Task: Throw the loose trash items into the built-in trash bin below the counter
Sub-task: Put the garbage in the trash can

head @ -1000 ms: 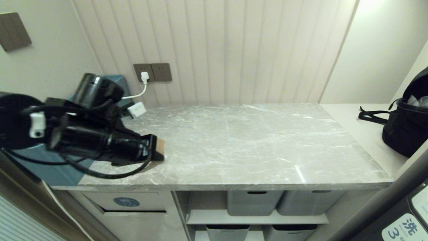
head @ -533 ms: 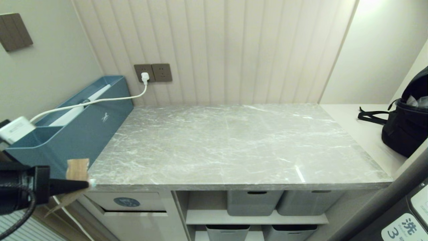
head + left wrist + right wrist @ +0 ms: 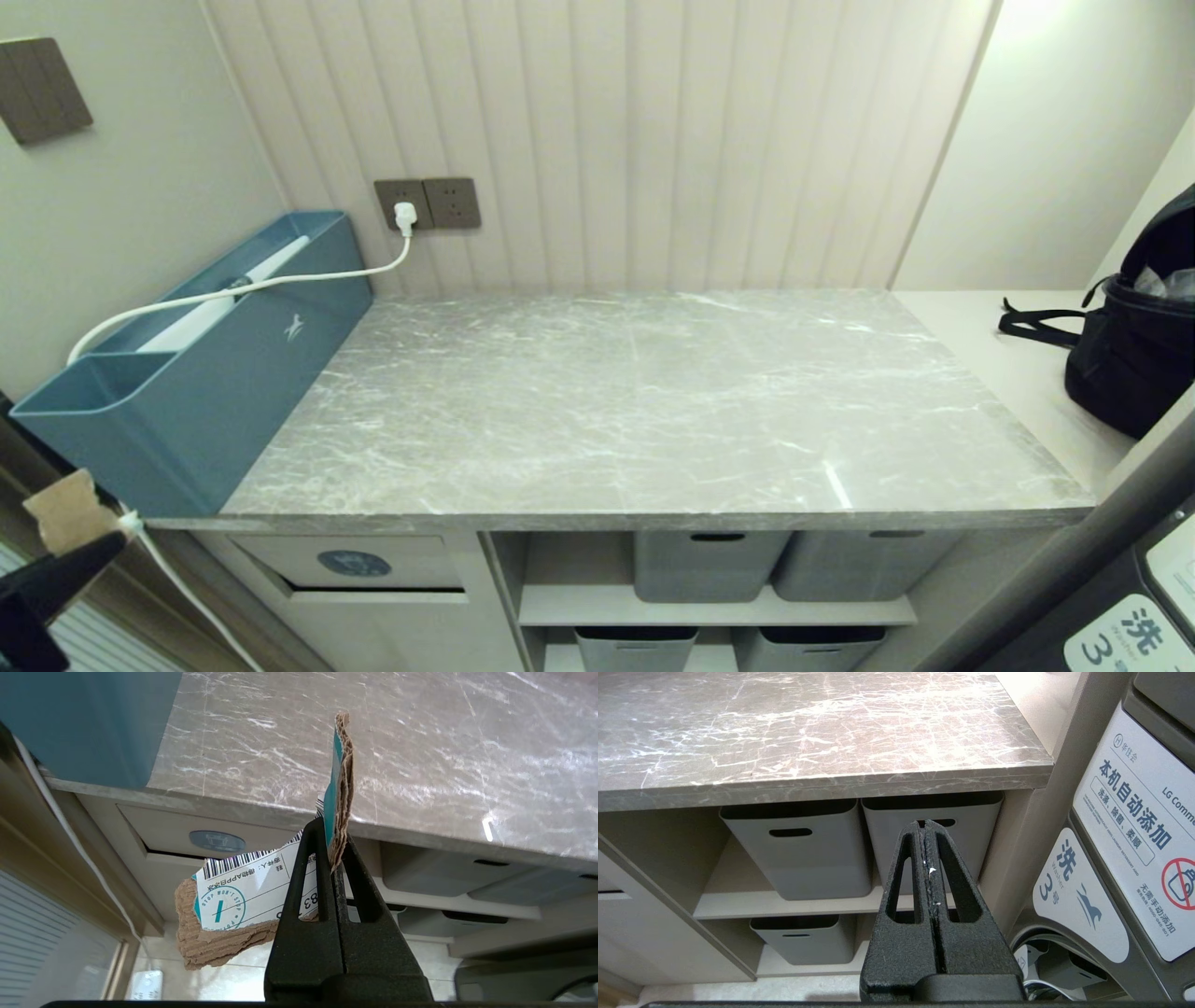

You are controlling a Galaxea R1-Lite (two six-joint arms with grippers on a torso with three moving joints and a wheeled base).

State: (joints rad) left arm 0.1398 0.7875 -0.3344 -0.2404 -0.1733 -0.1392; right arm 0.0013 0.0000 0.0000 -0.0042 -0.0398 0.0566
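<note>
My left gripper (image 3: 334,833) is shut on a torn brown cardboard scrap (image 3: 233,900) with a teal face and a white barcode label. Part of the scrap sticks up past the fingertips. In the head view the left gripper (image 3: 112,543) and the scrap (image 3: 61,509) are at the lower left, off the counter (image 3: 653,401) and left of the trash bin flap (image 3: 411,560) with its blue oval sticker (image 3: 353,563). The left wrist view shows the flap (image 3: 168,828) beyond the scrap. My right gripper (image 3: 927,823) is shut and holds nothing, parked low before the grey baskets.
A blue organiser box (image 3: 205,373) with a white cable (image 3: 233,289) stands at the counter's left end. Grey baskets (image 3: 705,560) fill the shelves right of the bin. A black bag (image 3: 1134,355) sits at far right, and a washer (image 3: 1134,835) stands beside the right arm.
My left gripper has carried the scrap off the counter, leftward and slightly up past the front edge, into the lower left corner of the head view. The right arm has not moved.
</note>
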